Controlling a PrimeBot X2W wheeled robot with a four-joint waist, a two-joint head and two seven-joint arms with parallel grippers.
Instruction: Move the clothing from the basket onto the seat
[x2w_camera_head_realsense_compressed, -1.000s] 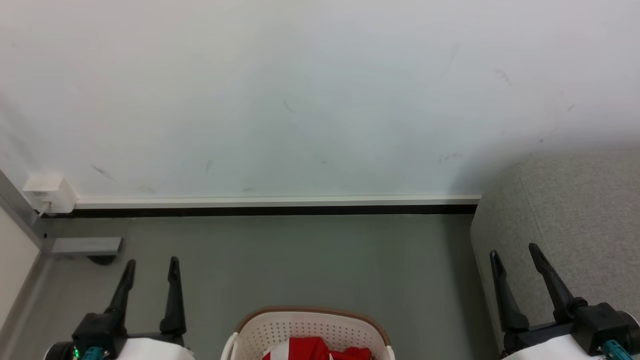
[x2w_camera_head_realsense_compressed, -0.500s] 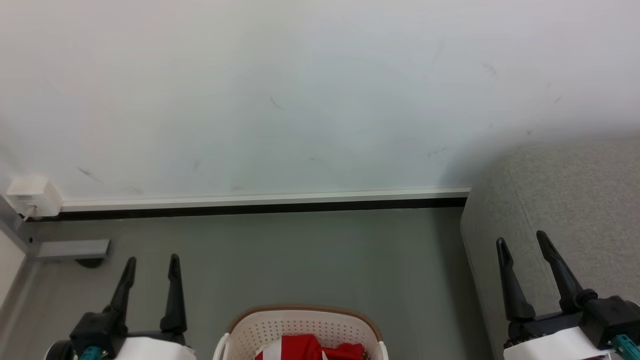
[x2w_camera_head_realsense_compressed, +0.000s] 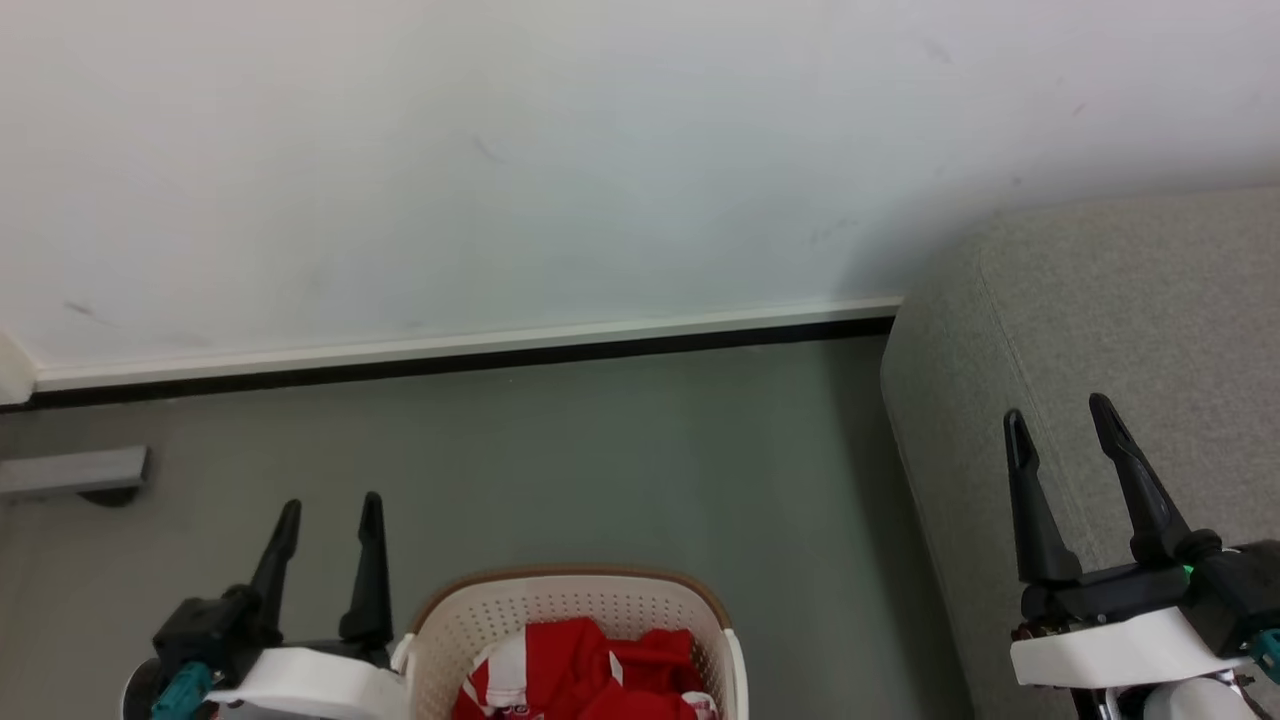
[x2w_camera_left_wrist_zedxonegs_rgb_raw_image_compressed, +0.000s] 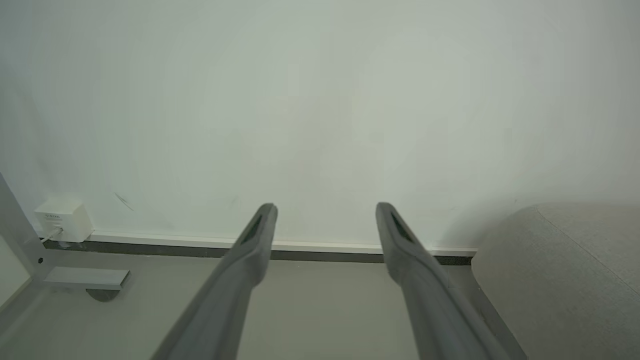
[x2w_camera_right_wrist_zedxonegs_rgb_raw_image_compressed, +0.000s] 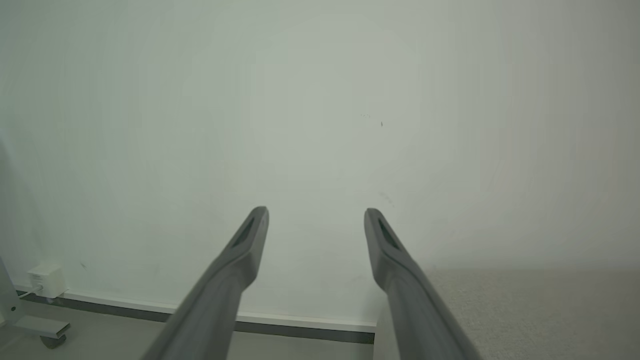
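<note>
The red jersey (x2w_camera_head_realsense_compressed: 585, 675) with white trim lies crumpled inside the cream perforated basket (x2w_camera_head_realsense_compressed: 560, 605), which stands on the floor at the bottom middle of the head view. My left gripper (x2w_camera_head_realsense_compressed: 330, 508) is open and empty just left of the basket. Over the near end of the light-grey sofa (x2w_camera_head_realsense_compressed: 1130, 300) my right gripper (x2w_camera_head_realsense_compressed: 1058, 412) is open and empty. In the left wrist view my left gripper (x2w_camera_left_wrist_zedxonegs_rgb_raw_image_compressed: 325, 207) points at the wall, the sofa (x2w_camera_left_wrist_zedxonegs_rgb_raw_image_compressed: 570, 270) at lower right. The right wrist view has my right gripper (x2w_camera_right_wrist_zedxonegs_rgb_raw_image_compressed: 316, 211) before the wall, above the sofa (x2w_camera_right_wrist_zedxonegs_rgb_raw_image_compressed: 530, 310).
A white wall (x2w_camera_head_realsense_compressed: 500, 150) with a white-and-black skirting strip (x2w_camera_head_realsense_compressed: 460, 350) closes off the grey floor (x2w_camera_head_realsense_compressed: 600, 460) ahead. A grey metal foot (x2w_camera_head_realsense_compressed: 70, 472) lies on the floor at far left. A white box (x2w_camera_left_wrist_zedxonegs_rgb_raw_image_compressed: 62, 220) sits on the wall near it.
The head camera has tilted down and turned right, so the basket, jersey and sofa show more fully. My right gripper stands higher against the sofa; both grippers stay open.
</note>
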